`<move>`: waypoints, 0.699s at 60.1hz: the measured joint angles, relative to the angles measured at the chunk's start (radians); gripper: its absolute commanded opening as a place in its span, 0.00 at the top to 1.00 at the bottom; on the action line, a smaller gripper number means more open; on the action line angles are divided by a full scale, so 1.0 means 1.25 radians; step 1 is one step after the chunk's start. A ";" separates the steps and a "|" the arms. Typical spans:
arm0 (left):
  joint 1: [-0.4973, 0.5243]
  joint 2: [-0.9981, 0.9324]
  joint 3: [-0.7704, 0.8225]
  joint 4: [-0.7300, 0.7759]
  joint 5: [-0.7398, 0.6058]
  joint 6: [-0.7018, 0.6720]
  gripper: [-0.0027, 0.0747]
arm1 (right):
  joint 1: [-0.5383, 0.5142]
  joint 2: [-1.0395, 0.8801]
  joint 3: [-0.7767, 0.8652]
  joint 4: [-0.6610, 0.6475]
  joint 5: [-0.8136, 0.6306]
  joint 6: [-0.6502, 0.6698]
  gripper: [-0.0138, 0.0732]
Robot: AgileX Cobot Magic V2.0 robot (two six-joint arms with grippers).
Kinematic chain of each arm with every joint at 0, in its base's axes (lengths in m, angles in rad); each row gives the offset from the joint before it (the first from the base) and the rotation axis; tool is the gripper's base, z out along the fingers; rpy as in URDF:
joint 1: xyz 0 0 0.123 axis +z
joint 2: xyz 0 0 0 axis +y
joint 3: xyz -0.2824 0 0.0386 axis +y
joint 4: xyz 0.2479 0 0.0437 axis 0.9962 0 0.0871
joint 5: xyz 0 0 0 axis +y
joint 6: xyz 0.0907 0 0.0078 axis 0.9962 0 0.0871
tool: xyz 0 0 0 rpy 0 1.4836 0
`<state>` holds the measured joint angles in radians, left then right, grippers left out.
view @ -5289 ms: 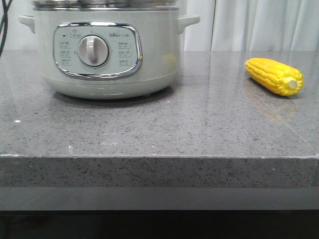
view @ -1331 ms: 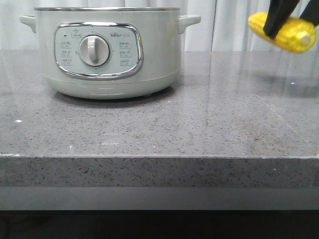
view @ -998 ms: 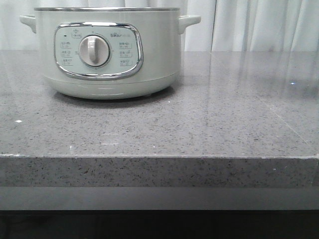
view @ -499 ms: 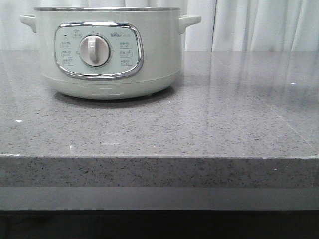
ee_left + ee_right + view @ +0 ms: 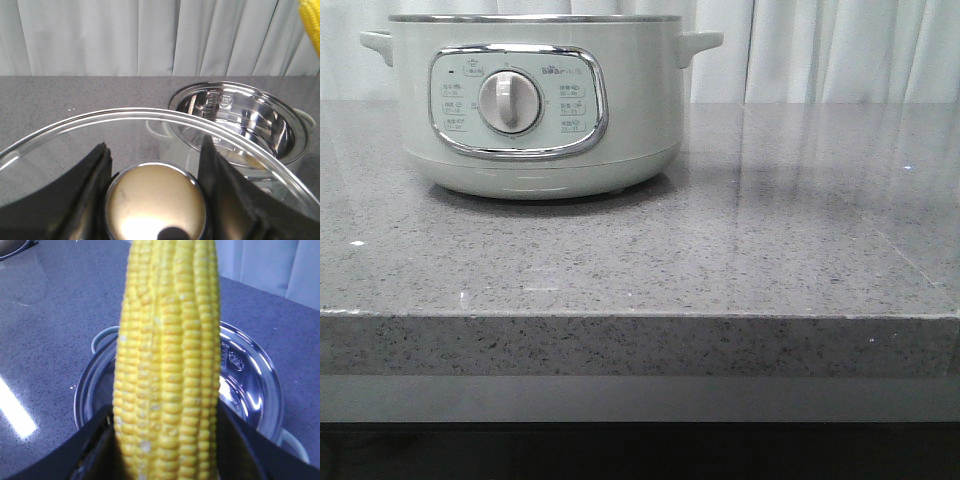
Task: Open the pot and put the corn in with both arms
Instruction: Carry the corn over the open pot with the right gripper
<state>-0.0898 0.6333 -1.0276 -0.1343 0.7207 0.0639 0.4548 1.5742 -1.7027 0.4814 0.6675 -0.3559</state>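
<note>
Here the left gripper point(image 5: 155, 165) clamps the round knob point(image 5: 156, 210) of a glass lid point(image 5: 100, 127), held aloft. The pot point(image 5: 535, 100) stands open at the bench's point(image 5: 720, 260) back left. The right gripper point(image 5: 165, 440) grips the corn point(image 5: 170, 355) above the pot's mouth.

Corn point(image 5: 167, 365) bright yellow – pot point(image 5: 535, 105) pale mint, chrome trim.

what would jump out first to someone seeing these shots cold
The bright yellow corn fills the right wrist view, clamped in the right gripper above the open pot and its shiny steel inside. In the left wrist view, the left gripper holds a glass lid by its round metal knob, away from the pot.
</note>
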 measured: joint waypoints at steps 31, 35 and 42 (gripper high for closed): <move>0.000 0.000 0.000 0.000 0.000 0.000 0.78 | 0.013 0.293 -0.299 -0.003 0.210 -0.006 0.47; 0.000 0.000 0.000 0.000 0.000 0.000 0.78 | 0.013 0.315 -0.304 -0.009 0.214 -0.006 0.47; 0.000 0.000 0.000 0.000 0.000 0.000 0.78 | 0.013 0.335 -0.304 -0.030 0.222 -0.006 0.47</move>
<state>-0.0898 0.6333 -1.0276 -0.1343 0.7207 0.0639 0.4706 1.9926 -2.0830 0.4435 0.9452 -0.3635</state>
